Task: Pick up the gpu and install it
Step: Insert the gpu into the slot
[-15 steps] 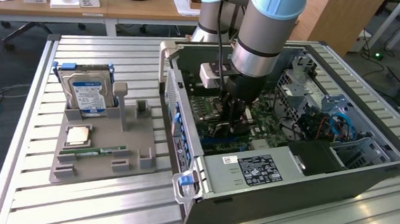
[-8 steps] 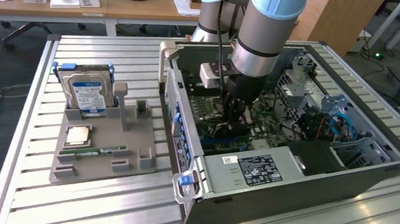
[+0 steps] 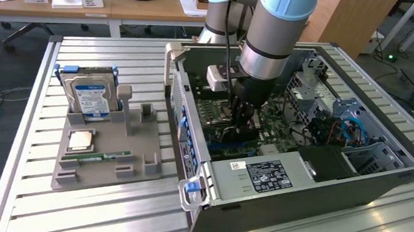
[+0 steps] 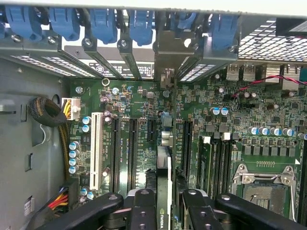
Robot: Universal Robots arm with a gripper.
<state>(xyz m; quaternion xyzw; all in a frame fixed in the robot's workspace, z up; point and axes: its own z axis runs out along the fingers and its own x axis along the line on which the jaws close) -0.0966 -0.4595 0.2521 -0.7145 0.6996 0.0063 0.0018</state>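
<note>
The gpu (image 4: pixel 164 175) stands edge-on on the green motherboard (image 4: pixel 139 100), a thin card with a black face. Its silver end bracket (image 4: pixel 168 57) sits up against the case's rear slot openings. My gripper (image 4: pixel 165 199) is right over the card, with a black finger (image 4: pixel 143 206) close against each side of it. In the exterior view the gripper (image 3: pixel 242 130) reaches straight down into the open computer case (image 3: pixel 261 180), low over the board. The card itself is partly hidden there by the gripper.
Blue retention clips (image 4: pixel 103 21) line the rear slots. Black expansion slots, a white slot (image 4: pixel 96 148) and an empty CPU socket (image 4: pixel 261 187) flank the card. Left of the case in the exterior view, a grey holder (image 3: pixel 134 160) carries a hard drive (image 3: pixel 92 97), a processor (image 3: pixel 81 140) and a memory stick (image 3: pixel 105 157).
</note>
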